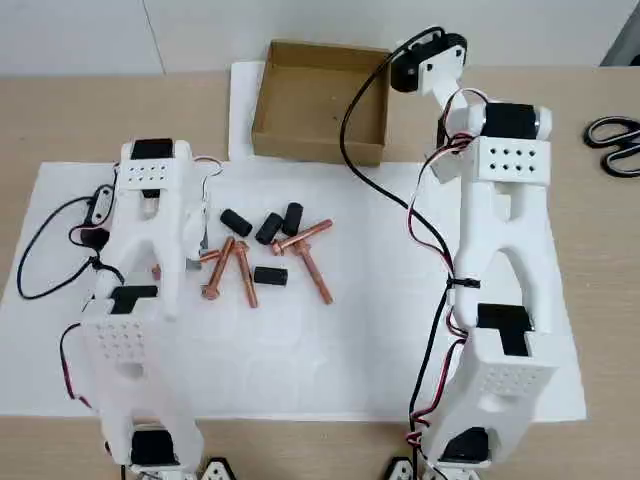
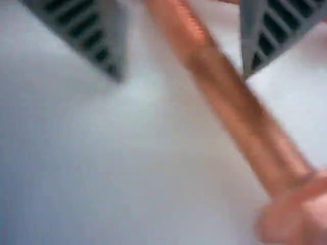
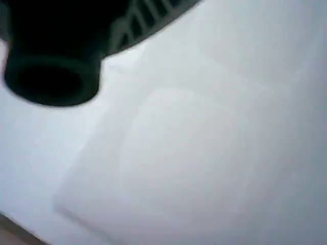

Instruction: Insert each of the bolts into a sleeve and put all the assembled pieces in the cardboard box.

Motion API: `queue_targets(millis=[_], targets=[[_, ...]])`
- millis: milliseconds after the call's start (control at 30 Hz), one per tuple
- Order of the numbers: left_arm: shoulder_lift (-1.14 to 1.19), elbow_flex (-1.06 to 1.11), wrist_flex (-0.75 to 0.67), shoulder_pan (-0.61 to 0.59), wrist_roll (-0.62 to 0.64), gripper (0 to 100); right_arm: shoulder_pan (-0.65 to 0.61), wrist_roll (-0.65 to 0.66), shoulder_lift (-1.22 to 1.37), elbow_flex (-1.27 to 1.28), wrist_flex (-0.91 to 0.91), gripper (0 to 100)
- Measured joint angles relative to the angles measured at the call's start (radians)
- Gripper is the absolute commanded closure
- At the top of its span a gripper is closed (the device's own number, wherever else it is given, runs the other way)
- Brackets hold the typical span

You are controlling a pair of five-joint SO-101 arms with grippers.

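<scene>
Four sleeves (image 1: 268,228) are scattered on the paper (image 1: 350,370), mixed among the bolts (image 1: 318,275) in the middle of the table. They are well short of the box (image 1: 315,150), in which no assembled piece is seen. The left gripper (image 2: 179,75) is set low over this pile with its jaws parted and placed astride one bolt (image 2: 230,107). One jaw is close against the shank and the other is set apart from it, so nothing is clamped yet. The shank is straddled crosswise, away from the head, presumably because the smooth shank offers the jaws a better purchase. The right gripper (image 3: 92,23) is held off to the side above bare paper and is judged to be closed on a fifth sleeve (image 3: 51,81). Its open bore is turned outward and unobstructed, it is judged, so that a bolt can be pushed in. The first insertion is judged not yet begun, and a firm, centred hold on the bolt is called for next.
</scene>
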Motion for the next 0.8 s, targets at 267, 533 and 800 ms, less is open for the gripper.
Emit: queue_targets(millis=[267, 533, 800], targets=[[0.015, -0.011, -0.006, -0.002, -0.135, 99, 0.000, 0.000, 0.000, 0.000, 0.000, 99.5], [-0.226, 0.018, 0.003, -0.006, -0.425, 99, 0.020, 0.000, 0.000, 0.000, 0.002, 99.5], [-0.626, 0.017, -0.086, 0.080, -0.809, 99, 0.025, 0.000, 0.000, 0.000, 0.041, 99.5]])
